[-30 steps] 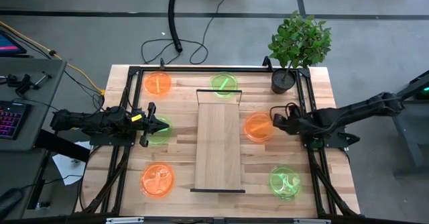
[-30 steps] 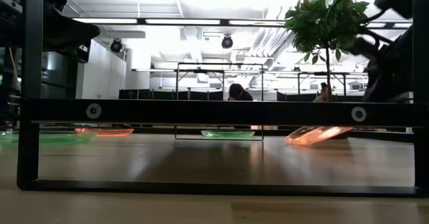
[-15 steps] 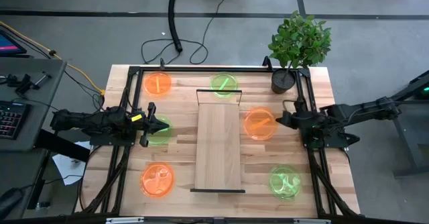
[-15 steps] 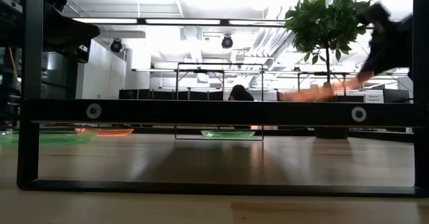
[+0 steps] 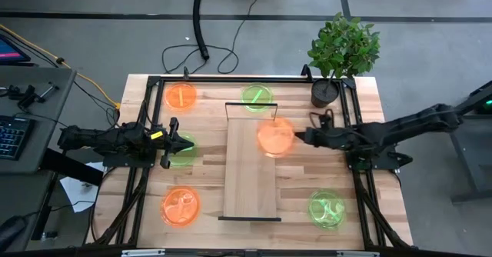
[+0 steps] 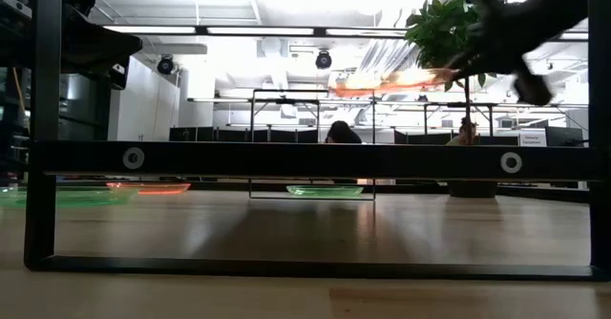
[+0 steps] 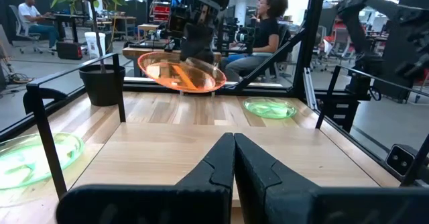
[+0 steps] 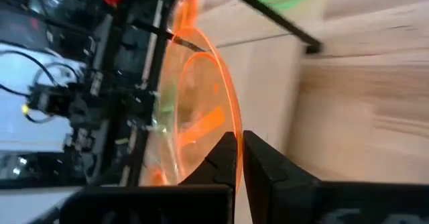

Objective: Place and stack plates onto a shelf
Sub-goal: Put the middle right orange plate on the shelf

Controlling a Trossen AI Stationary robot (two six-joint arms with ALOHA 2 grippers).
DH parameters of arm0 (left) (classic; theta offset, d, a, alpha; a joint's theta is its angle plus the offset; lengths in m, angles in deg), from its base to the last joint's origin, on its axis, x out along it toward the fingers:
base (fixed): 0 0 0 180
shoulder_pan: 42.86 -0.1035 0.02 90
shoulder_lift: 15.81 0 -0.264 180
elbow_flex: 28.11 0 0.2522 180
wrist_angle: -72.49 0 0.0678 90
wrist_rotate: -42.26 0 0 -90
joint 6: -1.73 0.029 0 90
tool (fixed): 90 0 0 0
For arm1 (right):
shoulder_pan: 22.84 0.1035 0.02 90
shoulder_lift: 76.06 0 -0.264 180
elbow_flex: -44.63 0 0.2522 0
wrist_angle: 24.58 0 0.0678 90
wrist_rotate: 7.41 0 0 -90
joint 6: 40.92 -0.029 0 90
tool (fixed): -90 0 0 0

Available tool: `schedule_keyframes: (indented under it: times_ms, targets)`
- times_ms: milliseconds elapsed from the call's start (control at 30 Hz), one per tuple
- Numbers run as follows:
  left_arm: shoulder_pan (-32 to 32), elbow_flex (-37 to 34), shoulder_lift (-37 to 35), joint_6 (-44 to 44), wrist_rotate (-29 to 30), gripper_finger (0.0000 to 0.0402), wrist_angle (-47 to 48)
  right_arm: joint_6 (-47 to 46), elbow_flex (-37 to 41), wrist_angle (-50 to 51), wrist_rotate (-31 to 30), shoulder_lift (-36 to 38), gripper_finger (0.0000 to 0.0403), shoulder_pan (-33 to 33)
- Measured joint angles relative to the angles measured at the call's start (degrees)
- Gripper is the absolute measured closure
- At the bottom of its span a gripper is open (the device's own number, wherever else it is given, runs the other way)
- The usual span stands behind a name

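Note:
My right gripper (image 5: 298, 136) is shut on a neon orange plate (image 5: 274, 136), which it carries above the right edge of the shelf (image 5: 250, 172). In the low view this plate (image 6: 387, 78) hangs high above the table, roughly level. The left wrist view shows the plate (image 7: 181, 75) beyond the shelf board. My left gripper (image 5: 181, 144) waits shut over a green plate (image 5: 183, 154) left of the shelf. Flat on the table lie an orange plate (image 5: 181, 97), a green plate (image 5: 257, 96), an orange plate (image 5: 180, 206) and a green plate (image 5: 326, 208). My right gripper pinches the orange plate's rim (image 8: 231, 127) between its two fingers, on the plate's right-hand side. It comes at the plate about level, from the table's right. The plate is lifted clear and sticks out from the fingers toward the left, over the shelf.
A potted plant (image 5: 338, 57) stands at the table's far right corner. A black frame (image 5: 154, 80) runs around the table's edges, and its bar (image 6: 305, 159) crosses the low view. A person sits in the room beyond the table (image 7: 268, 23).
My right gripper has risen and moved toward the table's left, carrying the orange plate. A second ago the plate was tilted, with one edge on the table right of the shelf. It has since been lifted clear and now hangs over the shelf's right edge.

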Motion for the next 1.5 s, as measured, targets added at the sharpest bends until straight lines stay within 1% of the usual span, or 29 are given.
schedule_keyframes:
  times_ms: [133, 300, 500, 700, 867, 1000, 1233, 1500]
  targets:
    - [0.0, 0.0, 0.0, 0.0, 0.0, 0.0401, 0.0, -0.2, -1.4, -9.0, -1.3, -10.0, 0.0403, -1.1]
    - [0.0, 0.0, 0.0, 0.0, 0.0, 0.0401, 0.0, -1.5, -4.0, -14.5, -2.3, -20.1, 0.0403, -2.2]
    - [0.0, 0.0, 0.0, 0.0, 0.0, 0.0401, 0.0, -3.5, -8.5, -16.1, -2.3, -29.6, 0.0403, -3.7]
    - [0.0, 0.0, 0.0, 0.0, 0.0, 0.0401, 0.0, -5.4, -12.7, -16.1, -2.3, -36.1, 0.0403, -5.2]
    - [0.0, 0.0, 0.0, 0.0, 0.0, 0.0401, 0.0, -7.1, -15.3, -15.8, -2.2, -39.6, 0.0403, -5.9]
    - [0.0, 0.0, 0.0, 0.0, 0.0, 0.0401, 0.0, -7.1, -15.7, -15.4, -2.1, -41.3, 0.0403, -5.9]
    - [0.0, 0.0, 0.0, 0.0, 0.0, 0.0401, 0.0, -8.6, -15.8, -10.4, -1.9, -41.3, 0.0403, -6.0]
    - [0.0, 0.0, 0.0, 0.0, 0.0, 0.0401, 0.0, -9.0, -15.8, -9.2, -1.8, -41.2, 0.0400, -6.0]
